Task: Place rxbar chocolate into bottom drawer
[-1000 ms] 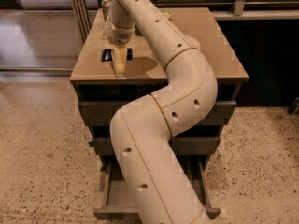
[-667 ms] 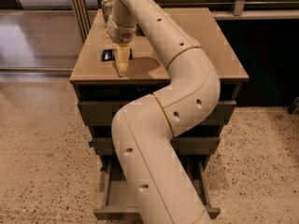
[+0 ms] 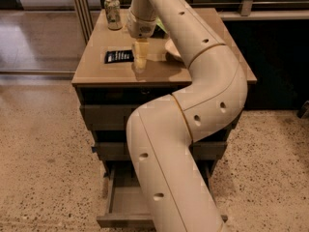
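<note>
The rxbar chocolate (image 3: 119,56), a flat black wrapper with white lettering, lies on the cabinet top near its front left. My gripper (image 3: 140,61) points down at the cabinet top, right beside the bar's right end. I cannot tell whether it touches the bar. The bottom drawer (image 3: 123,204) is pulled open at floor level; my arm hides most of its inside.
A pale green drink can (image 3: 113,12) stands at the cabinet's back left corner. A bowl (image 3: 172,48) sits right of the gripper, partly hidden by my arm. The two upper drawers (image 3: 104,116) are closed. Speckled floor lies around the cabinet.
The gripper has shifted a little to the right, from over the bar to beside its right end. The bar has stayed in place.
</note>
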`<state>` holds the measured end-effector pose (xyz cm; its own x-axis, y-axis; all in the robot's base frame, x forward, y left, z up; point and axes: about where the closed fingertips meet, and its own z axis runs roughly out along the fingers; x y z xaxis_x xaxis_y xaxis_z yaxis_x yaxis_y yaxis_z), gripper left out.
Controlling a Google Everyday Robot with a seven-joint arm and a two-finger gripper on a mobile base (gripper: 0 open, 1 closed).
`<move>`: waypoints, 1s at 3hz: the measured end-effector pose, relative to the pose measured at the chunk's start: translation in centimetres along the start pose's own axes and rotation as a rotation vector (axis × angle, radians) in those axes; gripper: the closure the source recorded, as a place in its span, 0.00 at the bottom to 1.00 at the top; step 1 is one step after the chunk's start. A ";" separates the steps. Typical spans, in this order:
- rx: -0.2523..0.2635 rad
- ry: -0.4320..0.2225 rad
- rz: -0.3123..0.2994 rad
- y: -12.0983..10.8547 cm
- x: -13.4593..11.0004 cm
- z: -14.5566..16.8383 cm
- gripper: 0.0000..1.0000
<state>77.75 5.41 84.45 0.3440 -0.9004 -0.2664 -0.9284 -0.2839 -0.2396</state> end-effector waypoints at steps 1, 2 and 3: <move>0.010 0.019 0.018 0.5 1.2 -1.5 0.00; 0.031 -0.025 0.006 1.0 2.4 -2.9 0.00; 0.059 -0.127 -0.036 2.2 3.7 -4.6 0.00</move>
<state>76.34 -0.04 87.23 0.3953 -0.8401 -0.3713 -0.9066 -0.2918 -0.3050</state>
